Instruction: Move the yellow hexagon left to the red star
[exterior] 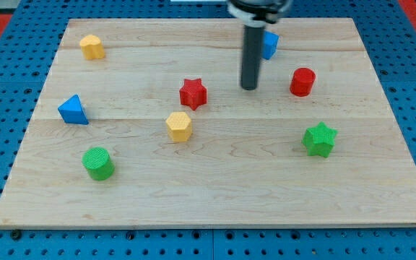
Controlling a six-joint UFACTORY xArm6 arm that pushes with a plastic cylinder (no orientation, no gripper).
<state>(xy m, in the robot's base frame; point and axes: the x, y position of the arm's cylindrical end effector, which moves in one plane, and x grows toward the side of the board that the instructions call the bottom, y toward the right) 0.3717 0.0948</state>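
The yellow hexagon (180, 126) lies near the middle of the wooden board (215, 195), just below and slightly left of the red star (193, 93); the two are close but apart. My tip (249, 88) rests on the board to the right of the red star, between it and the red cylinder (302, 81). It touches no block. The rod rises from the tip to the view's top edge.
A second yellow block (92, 47) sits at the top left. A blue triangle (73, 110) and a green cylinder (98, 163) are at the left. A blue block (269, 44) is partly hidden behind the rod. A green star (319, 139) is at the right.
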